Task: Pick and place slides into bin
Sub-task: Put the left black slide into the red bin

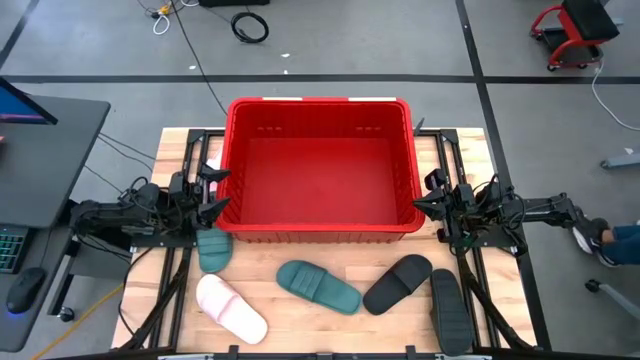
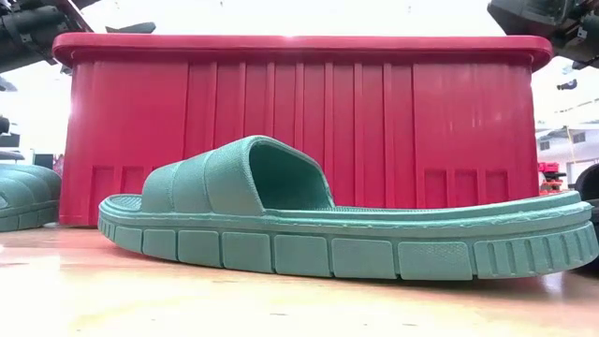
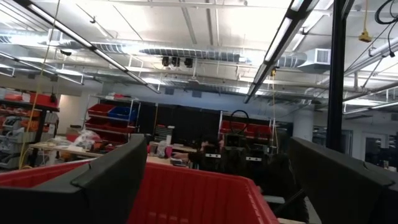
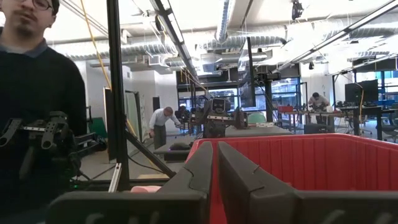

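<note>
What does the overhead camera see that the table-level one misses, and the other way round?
Only the overhead view shows the pale pink rubbery slides, two black slides, and the bin's empty inside. Only the table-level view shows the teal slide's blocky sole edge. Both share the large red plastic bin and the teal green slide in front of it.

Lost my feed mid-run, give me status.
Left gripper open, right gripper shut, both empty beside bin. Bin empty; six slides on table. Nothing blocking.
</note>
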Robot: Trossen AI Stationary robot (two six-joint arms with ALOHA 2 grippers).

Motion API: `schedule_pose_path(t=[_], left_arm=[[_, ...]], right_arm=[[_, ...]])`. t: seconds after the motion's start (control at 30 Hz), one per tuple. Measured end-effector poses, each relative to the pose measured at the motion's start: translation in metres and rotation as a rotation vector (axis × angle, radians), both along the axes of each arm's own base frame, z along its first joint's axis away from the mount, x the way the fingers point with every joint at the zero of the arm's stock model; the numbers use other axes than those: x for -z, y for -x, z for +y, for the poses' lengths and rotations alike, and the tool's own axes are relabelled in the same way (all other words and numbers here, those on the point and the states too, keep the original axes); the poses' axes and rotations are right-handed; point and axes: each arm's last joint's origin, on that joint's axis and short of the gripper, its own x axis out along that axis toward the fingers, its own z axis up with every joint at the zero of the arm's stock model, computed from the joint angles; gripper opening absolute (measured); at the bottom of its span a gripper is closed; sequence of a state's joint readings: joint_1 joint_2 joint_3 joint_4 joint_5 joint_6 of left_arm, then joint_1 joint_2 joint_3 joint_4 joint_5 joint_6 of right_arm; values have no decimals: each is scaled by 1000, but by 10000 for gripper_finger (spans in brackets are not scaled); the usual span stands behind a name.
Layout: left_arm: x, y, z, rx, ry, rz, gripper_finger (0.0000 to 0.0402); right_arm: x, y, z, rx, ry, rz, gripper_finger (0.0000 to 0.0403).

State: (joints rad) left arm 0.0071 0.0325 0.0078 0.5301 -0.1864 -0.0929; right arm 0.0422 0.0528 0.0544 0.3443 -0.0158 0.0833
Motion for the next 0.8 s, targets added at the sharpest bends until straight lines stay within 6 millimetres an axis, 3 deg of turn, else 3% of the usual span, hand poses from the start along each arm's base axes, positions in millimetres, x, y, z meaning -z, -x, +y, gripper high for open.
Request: schedule_pose_path(t=[0.3,0.57,0.8], left_arm=[[0,0,0,-3,0,2,396],[10,-3,7,-242,84,117,396],[10,-2,7,-253,93,116,396]], right_arm=[[0,0,0,0,0,0,30],[0,0,0,-6,-20,-1,30],[-10,3,-1,-13,-103,-30,30]])
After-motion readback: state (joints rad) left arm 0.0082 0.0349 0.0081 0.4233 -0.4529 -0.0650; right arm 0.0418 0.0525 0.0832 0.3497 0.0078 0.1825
